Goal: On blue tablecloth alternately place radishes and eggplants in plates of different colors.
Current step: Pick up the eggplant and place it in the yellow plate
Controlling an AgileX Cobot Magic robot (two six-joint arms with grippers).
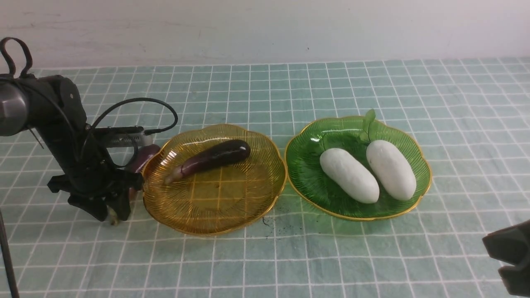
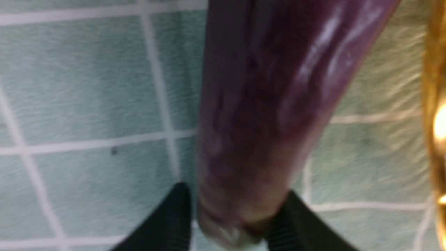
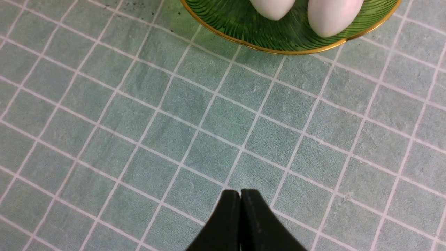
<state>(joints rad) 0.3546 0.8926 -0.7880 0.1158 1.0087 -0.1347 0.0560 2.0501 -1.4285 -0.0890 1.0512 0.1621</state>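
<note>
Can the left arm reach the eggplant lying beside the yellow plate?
Probably yes: the left gripper straddles one end of that eggplant with nothing in between, and the yellow plate sits clear beside it.

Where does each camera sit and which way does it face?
Front: between the arms, facing forward over blue tablecloth and plates; left arm, right gripper show.
Left wrist: on left arm, looking down at an eggplant between its fingers.
Right wrist: on right arm, looking down at cloth; shut fingers show.
Shared: front and right wrist show the green plate.
</note>
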